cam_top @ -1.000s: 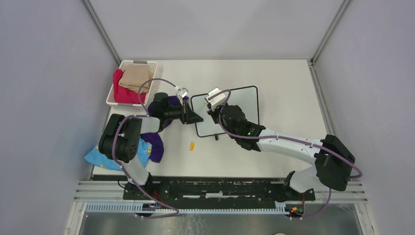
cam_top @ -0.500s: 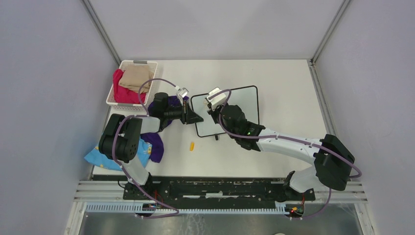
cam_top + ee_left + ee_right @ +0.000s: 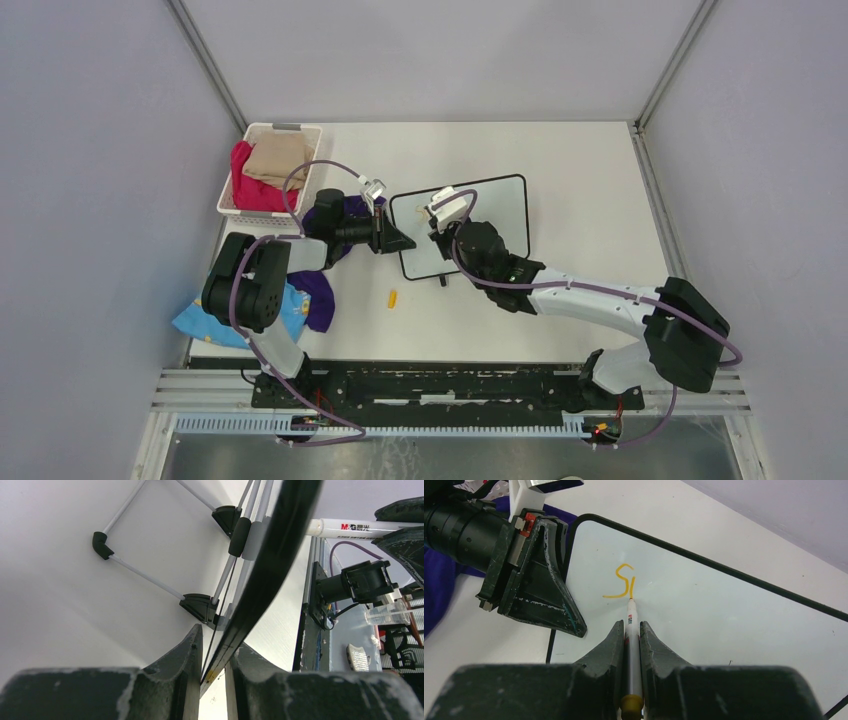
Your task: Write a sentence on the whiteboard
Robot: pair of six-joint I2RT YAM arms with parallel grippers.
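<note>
While the sentence (image 3: 620, 583) is barely begun, pressure from the marker (image 3: 631, 612) could shift the whiteboard (image 3: 734, 615);
left tool (image 3: 215, 652) pinches its frame; right tool (image 3: 629, 630) clamps the marker.

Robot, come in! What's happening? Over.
Left pincer clamps edge of small black-framed whiteboard. Right pincer grips white marker, tip on board. Orange "S" and one stroke written. Nothing blocking.

The whiteboard (image 3: 505, 210), white with a thin black frame, has its left edge between the jaws of the left gripper (image 3: 212, 672). Of the sentence (image 3: 623, 582), only an orange "S" and one short stroke stand just ahead of the jaws of the right gripper (image 3: 633, 630).
</note>
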